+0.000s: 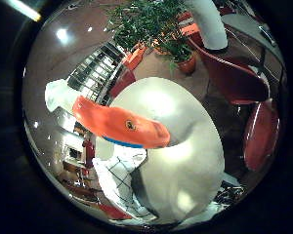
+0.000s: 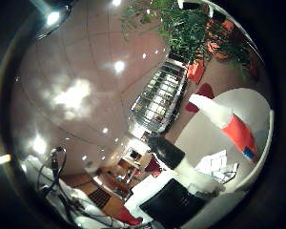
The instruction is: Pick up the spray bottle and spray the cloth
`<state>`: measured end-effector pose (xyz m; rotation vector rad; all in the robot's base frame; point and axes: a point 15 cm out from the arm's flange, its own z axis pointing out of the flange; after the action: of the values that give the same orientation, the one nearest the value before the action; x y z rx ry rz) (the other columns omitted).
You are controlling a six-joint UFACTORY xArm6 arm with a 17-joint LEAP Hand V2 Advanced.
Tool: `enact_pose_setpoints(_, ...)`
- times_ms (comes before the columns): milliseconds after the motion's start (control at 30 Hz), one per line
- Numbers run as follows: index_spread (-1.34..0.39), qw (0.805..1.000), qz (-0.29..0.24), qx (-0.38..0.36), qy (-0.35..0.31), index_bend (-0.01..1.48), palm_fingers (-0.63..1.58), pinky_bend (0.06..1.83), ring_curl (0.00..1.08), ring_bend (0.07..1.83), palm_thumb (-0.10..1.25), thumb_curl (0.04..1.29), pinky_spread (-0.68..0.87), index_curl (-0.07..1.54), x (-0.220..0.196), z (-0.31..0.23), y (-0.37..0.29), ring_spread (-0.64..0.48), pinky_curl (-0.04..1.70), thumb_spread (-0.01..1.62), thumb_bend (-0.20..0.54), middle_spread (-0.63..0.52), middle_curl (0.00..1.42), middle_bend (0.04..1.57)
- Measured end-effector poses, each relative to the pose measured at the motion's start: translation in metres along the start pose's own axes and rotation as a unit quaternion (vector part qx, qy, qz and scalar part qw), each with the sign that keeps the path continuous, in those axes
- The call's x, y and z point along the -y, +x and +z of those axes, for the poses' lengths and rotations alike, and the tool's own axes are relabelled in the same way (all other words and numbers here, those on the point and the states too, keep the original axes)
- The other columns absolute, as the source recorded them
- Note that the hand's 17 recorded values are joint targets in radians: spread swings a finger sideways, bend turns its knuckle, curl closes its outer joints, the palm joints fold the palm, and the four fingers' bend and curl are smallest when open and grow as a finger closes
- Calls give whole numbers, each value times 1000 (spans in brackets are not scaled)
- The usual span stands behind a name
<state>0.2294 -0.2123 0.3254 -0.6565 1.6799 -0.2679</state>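
The spray bottle has an orange body and a white spray head. It shows close across the right little finger side palm view, standing on a round white table. A white cloth with dark grid lines lies on the table beside it. In the right thumb side palm view the bottle's white head and orange body stand clear of my hand's black and white fingers. The cloth shows beside them.
Two red chairs stand by the table's far side. Potted plants in orange pots stand beyond. A shelf unit stands further back. Ceiling lights fill much of the right thumb side palm view.
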Motion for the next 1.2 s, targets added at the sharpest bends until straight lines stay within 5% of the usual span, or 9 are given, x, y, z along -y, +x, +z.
enact_pose_setpoints(1200, -107, 998, 37, -5, -42, 155, 159, 544, 278, 612, 632, 350, 413, 286, -28, 31, 58, 190, 258, 1047, -23, 180, 370, 340)
